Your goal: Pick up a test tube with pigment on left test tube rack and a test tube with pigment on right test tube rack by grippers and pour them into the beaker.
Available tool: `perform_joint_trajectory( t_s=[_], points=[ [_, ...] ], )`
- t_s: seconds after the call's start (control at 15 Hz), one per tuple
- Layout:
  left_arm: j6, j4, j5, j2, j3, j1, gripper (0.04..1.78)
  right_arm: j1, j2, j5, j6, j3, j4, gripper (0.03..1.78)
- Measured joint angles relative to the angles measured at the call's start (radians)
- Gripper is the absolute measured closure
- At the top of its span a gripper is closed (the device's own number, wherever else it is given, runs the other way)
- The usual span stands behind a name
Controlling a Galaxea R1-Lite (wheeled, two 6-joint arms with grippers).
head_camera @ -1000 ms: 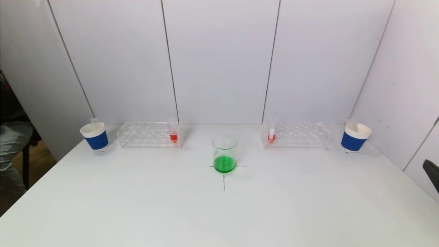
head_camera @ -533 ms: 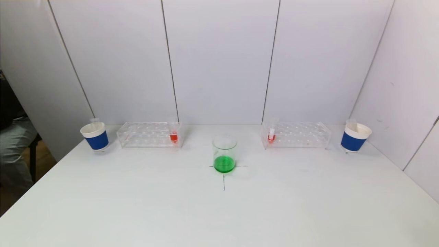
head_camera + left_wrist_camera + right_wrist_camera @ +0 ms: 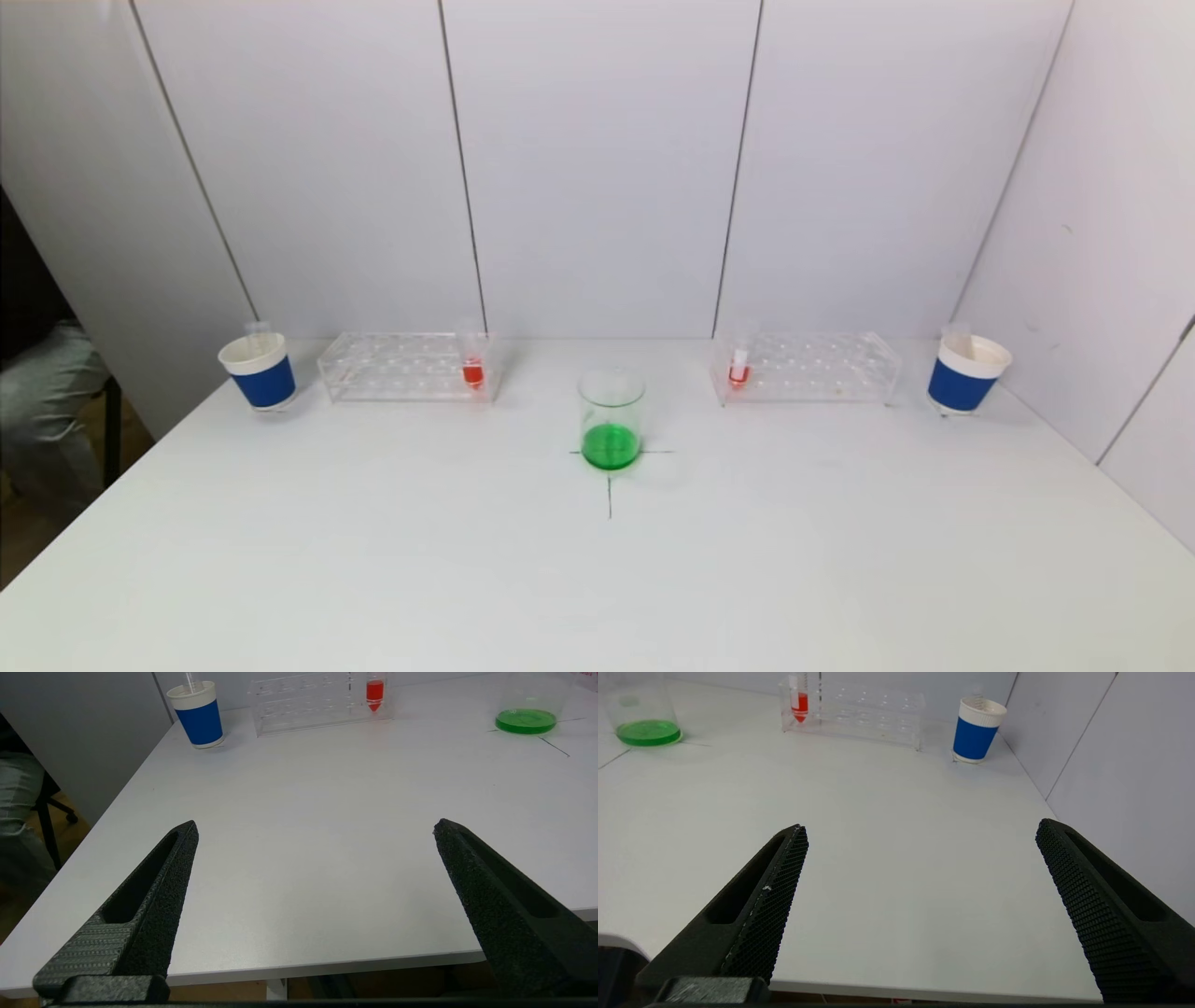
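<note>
While standing upright in the end slot of the clear acrylic left test tube rack (image 3: pixel 406 366) nearest the beaker, clear test tube with red pigment (image 3: pixel 472 366); likewise a second red-pigment test tube (image 3: pixel 738 366) in the near-beaker end of the clear acrylic right test tube rack (image 3: pixel 808 368). Between the racks, closer in, clear glass beaker with green liquid (image 3: pixel 611 419) on a black cross mark. Outside each rack, a blue-and-white paper cup (image 3: pixel 258 371), (image 3: pixel 967 374). All on the white worktop (image 3: pixel 597 579). At the near worktop edge, well apart from everything: left gripper (image 3: pixel 315 828) wide, empty; right gripper (image 3: pixel 922 828) wide, empty.
</note>
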Motion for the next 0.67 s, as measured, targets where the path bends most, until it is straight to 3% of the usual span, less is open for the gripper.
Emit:
perform_joint_trajectory(
  t_s=[0.27,0.67],
  points=[
    [0.000,0.000,0.000,0.000,0.000,0.000,0.06,-0.004,-0.052,0.056,0.009,0.024,-0.002,0.04],
    [0.000,0.000,0.000,0.000,0.000,0.000,0.06,-0.004,-0.060,0.049,0.075,0.043,-0.029,0.04]
  ],
)
